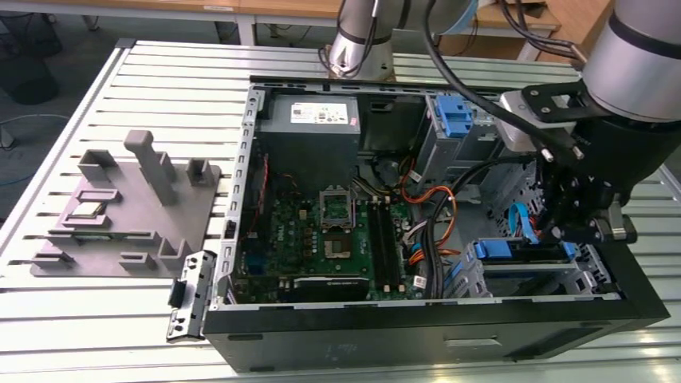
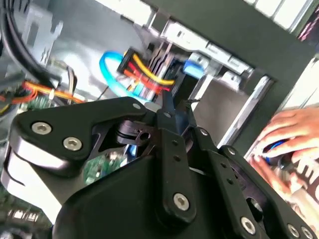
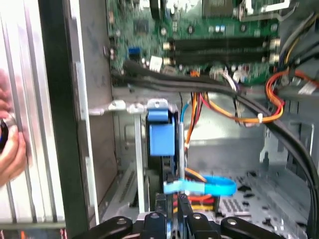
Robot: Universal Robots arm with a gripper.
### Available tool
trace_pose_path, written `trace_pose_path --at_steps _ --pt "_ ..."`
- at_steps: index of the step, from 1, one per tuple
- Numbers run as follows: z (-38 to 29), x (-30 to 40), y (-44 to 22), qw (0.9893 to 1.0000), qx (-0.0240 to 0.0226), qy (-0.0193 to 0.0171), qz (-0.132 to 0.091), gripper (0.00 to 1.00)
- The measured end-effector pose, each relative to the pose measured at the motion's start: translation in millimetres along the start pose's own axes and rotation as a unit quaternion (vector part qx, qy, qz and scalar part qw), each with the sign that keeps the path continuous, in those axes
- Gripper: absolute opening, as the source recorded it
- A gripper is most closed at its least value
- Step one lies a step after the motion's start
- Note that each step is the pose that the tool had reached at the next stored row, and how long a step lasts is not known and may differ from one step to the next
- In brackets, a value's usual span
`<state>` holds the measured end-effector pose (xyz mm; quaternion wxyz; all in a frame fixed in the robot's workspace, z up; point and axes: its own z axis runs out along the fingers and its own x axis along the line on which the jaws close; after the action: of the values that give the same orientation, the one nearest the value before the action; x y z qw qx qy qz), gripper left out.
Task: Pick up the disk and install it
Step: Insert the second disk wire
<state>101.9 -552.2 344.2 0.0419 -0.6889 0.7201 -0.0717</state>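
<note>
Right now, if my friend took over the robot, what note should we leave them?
End effector: low inside the case, just above the drive bay at the exterior view's right. Its grip cannot be told.
Disk: lying in that bay, blue rail showing.
Done: the disk is off the table and in the bay.
Left: whether it is fully seated cannot be told.
Also: a hand is just outside the case wall in the first wrist view.
</note>
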Motion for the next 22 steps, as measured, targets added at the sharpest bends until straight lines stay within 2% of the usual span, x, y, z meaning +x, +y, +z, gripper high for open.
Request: trace_pose_path --at_steps 3,5,6,14,19,22 --pt "0.7 0.0 -0.4 0.9996 -0.0269 0.0010 -0.001 0.24" --pt "1.0 -0.1 -0.6 0.9990 -0.0448 0.0018 -0.002 0.24" --pt "1.0 -0.1 -0.6 0.9988 -0.0485 0.0019 -0.002 0.24" --pt "1.0 -0.1 -1.0 0.9988 -0.0495 0.0019 -0.002 0.24" --pt "2.2 -0.7 -8.4 0.9986 -0.0521 0.0022 -0.001 0.24" --pt "3.2 -1.2 -14.7 0.9984 -0.0563 0.0025 -0.001 0.24"
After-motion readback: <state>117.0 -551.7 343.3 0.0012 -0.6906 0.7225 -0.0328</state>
